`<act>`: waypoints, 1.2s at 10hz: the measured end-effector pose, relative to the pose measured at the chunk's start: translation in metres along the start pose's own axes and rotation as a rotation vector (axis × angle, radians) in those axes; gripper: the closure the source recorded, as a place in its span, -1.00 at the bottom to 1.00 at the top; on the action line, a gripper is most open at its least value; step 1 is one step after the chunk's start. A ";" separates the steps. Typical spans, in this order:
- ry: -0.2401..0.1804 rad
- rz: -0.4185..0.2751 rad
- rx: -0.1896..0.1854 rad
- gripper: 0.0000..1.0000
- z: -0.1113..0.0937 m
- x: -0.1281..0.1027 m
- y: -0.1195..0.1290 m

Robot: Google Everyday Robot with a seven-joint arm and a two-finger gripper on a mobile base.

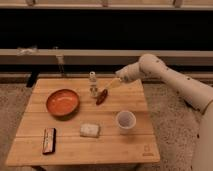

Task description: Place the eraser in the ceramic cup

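The desk (107, 150) is pale wood laid in planks whose seams run left to right, with a smooth matte top. A small dark mark sits near its front right corner, too small to read.

The eraser (49, 140) lies flat near the front left corner. It is a thin dark rectangular block with a reddish-brown stripe down its length. Its long axis runs front to back, roughly parallel to the left edge, and no writing on it can be made out.

The ceramic cup (125, 120) stands upright right of the desk's centre, toward the front edge. It is round, white, glossy and handleless, with a greyish inside, and it is well apart from the eraser.

Between them lies a pale whitish block (90, 130) with softly rounded corners. A shallow orange-red bowl (62, 102) sits toward the left edge. A small clear shaker bottle (93, 83) stands near the back edge, and just beside it lies a reddish oval spoon-like piece (102, 96).

The gripper (111, 85) hangs over the back half of the desk at the end of a smooth white arm (175, 85). It is angled down and left toward the reddish piece. Its pale fingers are spread wide and hold nothing.
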 end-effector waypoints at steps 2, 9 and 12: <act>0.000 0.000 0.000 -0.60 0.000 0.000 0.000; 0.000 0.000 0.000 -0.60 0.000 0.000 0.000; -0.019 -0.031 0.008 -0.60 -0.002 0.003 -0.003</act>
